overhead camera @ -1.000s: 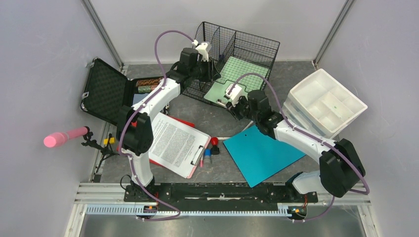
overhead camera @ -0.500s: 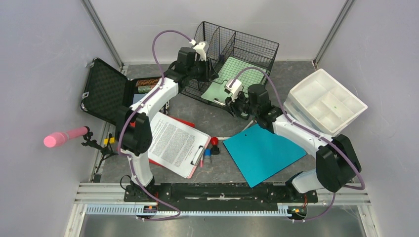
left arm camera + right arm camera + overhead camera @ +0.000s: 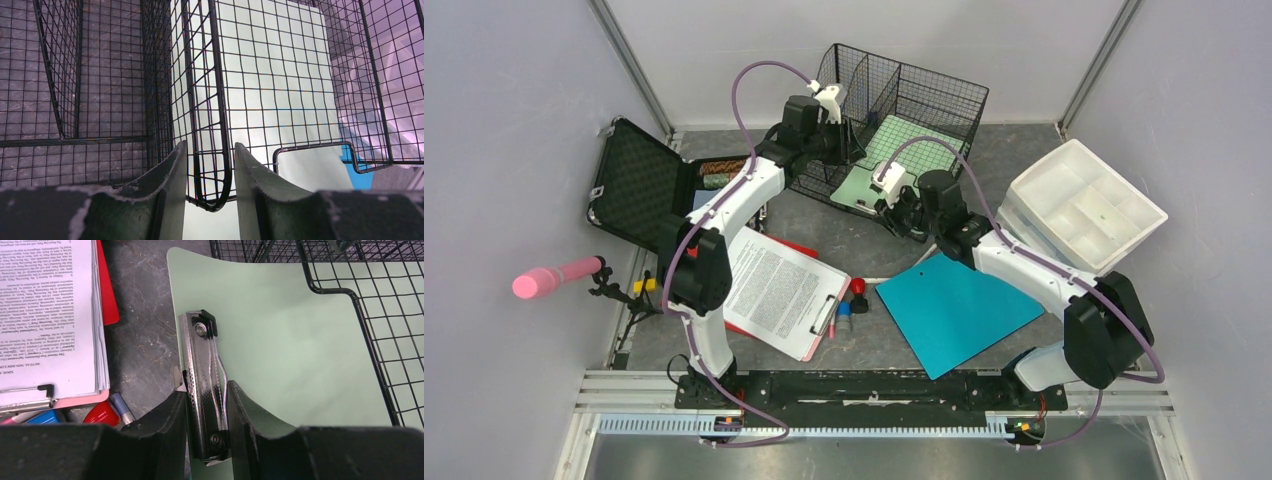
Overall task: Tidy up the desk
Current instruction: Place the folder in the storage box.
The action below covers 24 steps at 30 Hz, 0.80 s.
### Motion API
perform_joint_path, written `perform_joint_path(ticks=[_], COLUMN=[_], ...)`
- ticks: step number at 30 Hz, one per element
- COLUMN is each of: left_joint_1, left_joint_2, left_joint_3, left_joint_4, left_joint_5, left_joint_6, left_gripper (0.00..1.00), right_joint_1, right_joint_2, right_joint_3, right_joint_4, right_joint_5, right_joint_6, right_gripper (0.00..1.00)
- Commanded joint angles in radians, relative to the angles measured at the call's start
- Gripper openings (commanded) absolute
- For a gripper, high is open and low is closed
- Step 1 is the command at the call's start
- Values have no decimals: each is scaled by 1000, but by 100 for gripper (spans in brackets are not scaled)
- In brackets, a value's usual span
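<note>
Gripping the green clipboard (image 3: 280,340) by its metal clip (image 3: 204,365), likely the best hold on a thin, stiff, light board, the right end effector (image 3: 207,392) has it half inside the wire basket (image 3: 944,100) at the counter's (image 3: 824,235) far edge, left end effector (image 3: 210,147) clamped on a basket wall.

Pale green clipboard (image 3: 280,340) with silver clip (image 3: 204,355), black wire basket (image 3: 924,95) and teal sheet (image 3: 954,310) on a mottled dark-grey desk (image 3: 824,225).
</note>
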Motion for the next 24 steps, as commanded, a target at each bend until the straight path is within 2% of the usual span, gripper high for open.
perform_joint_path(ticks=[1, 5, 10, 11, 20, 24], left_joint_1=[-59, -59, -59, -58, -59, -61], left_joint_2=[19, 28, 31, 31, 15, 6], left_joint_3=[-15, -8, -26, -27, -56, -68], left_joint_4=[-124, -147, -148, -148, -129, -128], left_joint_5=[104, 110, 111, 113, 123, 122], left_joint_6=[-55, -52, -64, -69, -162, -186], left_gripper=[4, 14, 22, 23, 23, 24], right_joint_1=[-35, -35, -35, -34, -15, -11], right_joint_2=[80, 98, 106, 108, 130, 153], right_joint_3=[9, -14, -35, -32, 1, 6], right_joint_4=[239, 234, 236, 234, 234, 247], right_joint_5=[337, 359, 369, 375, 407, 406], right_joint_6=[-28, -12, 5, 9, 50, 72], right_gripper=[0, 0, 18, 19, 1, 0])
